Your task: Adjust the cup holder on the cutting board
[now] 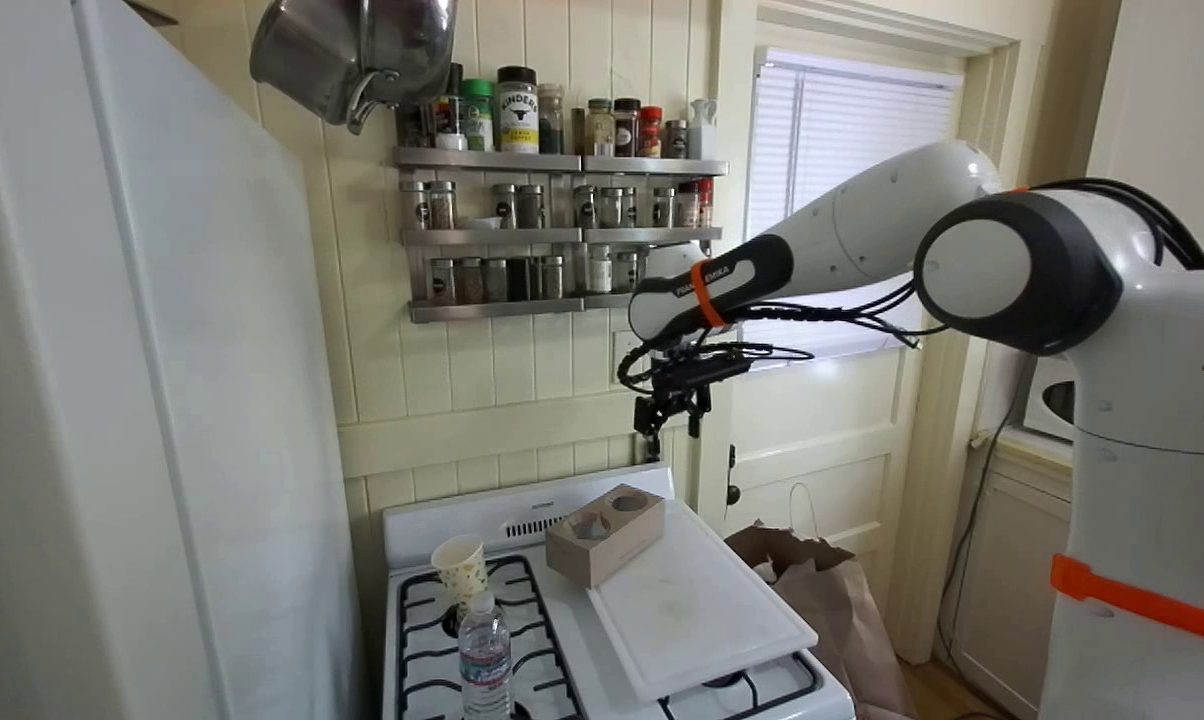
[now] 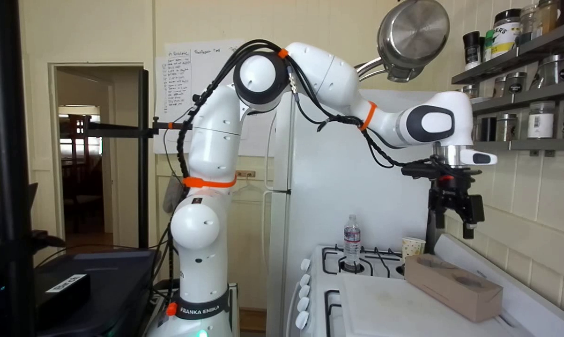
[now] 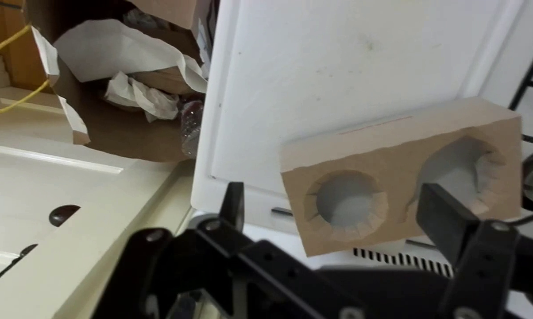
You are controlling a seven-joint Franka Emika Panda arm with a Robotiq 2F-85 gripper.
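Gripper: is hanging above the stove, fingers standing wide apart.
Cup holder: is sitting on a back corner of the cutting board, poking past its edge.
Bottle: is standing near the spotted cup.

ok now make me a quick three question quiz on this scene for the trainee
1. How many openings does the cup holder have in its top?
2. True or false: the end effector is open, with nothing gripped.
3. Multiple choice: on the cutting board, how does the cup holder lie? (a) wholly inside the edges, (b) partly past an edge, (c) standing on end.

Key:
1. Two.
2. True.
3. b.
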